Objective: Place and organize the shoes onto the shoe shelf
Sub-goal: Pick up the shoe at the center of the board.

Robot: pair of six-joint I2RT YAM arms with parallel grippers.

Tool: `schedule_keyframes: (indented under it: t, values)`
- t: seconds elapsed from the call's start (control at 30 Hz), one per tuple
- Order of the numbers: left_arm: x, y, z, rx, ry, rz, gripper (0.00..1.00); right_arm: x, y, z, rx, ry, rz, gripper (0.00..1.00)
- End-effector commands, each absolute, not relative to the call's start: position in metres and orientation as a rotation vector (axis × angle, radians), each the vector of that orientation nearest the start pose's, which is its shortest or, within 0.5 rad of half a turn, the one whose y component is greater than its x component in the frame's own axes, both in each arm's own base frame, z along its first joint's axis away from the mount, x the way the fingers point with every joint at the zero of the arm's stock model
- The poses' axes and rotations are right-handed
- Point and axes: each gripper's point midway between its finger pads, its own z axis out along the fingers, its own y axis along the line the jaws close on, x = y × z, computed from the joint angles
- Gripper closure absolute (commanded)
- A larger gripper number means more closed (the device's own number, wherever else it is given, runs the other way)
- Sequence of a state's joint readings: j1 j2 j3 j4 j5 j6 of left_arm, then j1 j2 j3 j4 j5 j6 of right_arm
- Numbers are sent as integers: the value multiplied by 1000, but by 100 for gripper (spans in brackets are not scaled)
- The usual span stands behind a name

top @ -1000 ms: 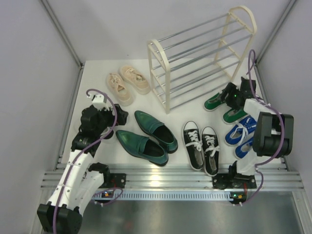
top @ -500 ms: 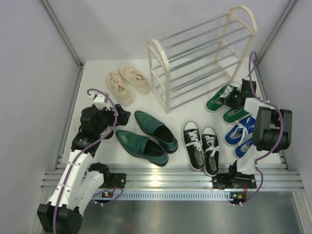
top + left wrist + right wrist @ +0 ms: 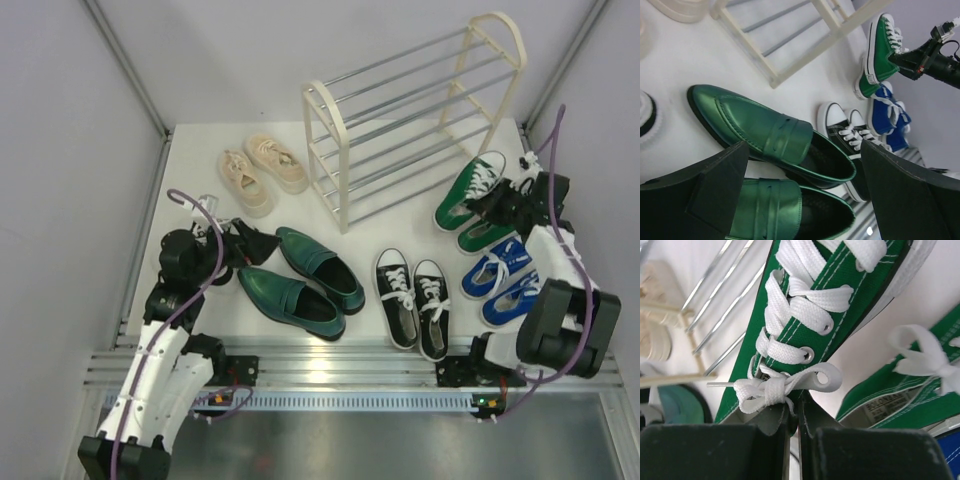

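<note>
Currently: right gripper [image 3: 799, 412], clenched on one green canvas sneaker [image 3: 810, 315] at its bow end, long axis running diagonally ahead and to the right, toe farthest. Shoe shelf [image 3: 400, 120] near, ahead and left of it. Left gripper [image 3: 252, 243], released wide, over dark green loafers [image 3: 305, 280].

right gripper [image 3: 799, 416] at the bottom edge, its jaws pinched together on the collar of a green sneaker [image 3: 742, 390] with white laces, second green sneaker [image 3: 890, 400] just right, silver shelf rods [image 3: 725, 300] upper left, cream shelf frame [image 3: 670, 380] at left
</note>
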State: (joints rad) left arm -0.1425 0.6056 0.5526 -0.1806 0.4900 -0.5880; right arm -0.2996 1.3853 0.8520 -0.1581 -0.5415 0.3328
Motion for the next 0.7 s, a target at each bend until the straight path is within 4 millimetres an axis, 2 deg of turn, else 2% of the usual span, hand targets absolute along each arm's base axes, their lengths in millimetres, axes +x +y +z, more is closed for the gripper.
schedule_keyframes:
  t: [0.0,0.07,0.13,0.17,0.2,0.23,0.27,0.33,0.37,0.43,0.47,0.53,0.6,0.63,0.67]
  values:
    - [221,-157,241,-73,1864,-1159,2,351,21,196,22,2010,707,100]
    - [215,-163,244,-69,1870,-1207,2,331,28,204,-82,2007,688,100]
    - [211,-168,244,-70,1873,-1223,2,314,34,203,-140,2017,687,100]
    - [205,-177,245,-41,1881,-1247,2,305,36,210,-246,1982,640,100]
    - [202,-183,245,-26,1884,-1252,2,294,40,206,-265,2004,653,100]
    - [207,-185,244,-50,1878,-1214,2,286,44,205,-306,1999,656,100]
    - [193,-204,243,19,1896,-1256,2,277,48,210,-384,1965,639,100]
    - [192,-220,239,23,1907,-1244,2,262,55,207,-428,1974,661,100]
    - [178,-240,247,96,1878,-1310,2,254,60,211,-503,1939,662,100]
    - [174,-258,253,122,1842,-1332,2,238,69,215,-573,1933,703,100]
    - [169,-273,257,154,1807,-1331,3,233,74,221,-645,1884,708,100]
    - [166,-288,267,182,1758,-1325,2,217,83,228,-748,1846,740,100]
    - [162,-313,270,227,1724,-1310,2,205,94,236,-809,1794,801,100]
    - [161,-322,279,240,1701,-1320,2,202,97,241,-901,1732,774,100]
    - [162,-336,272,256,1713,-1311,2,189,105,240,-912,1736,838,100]
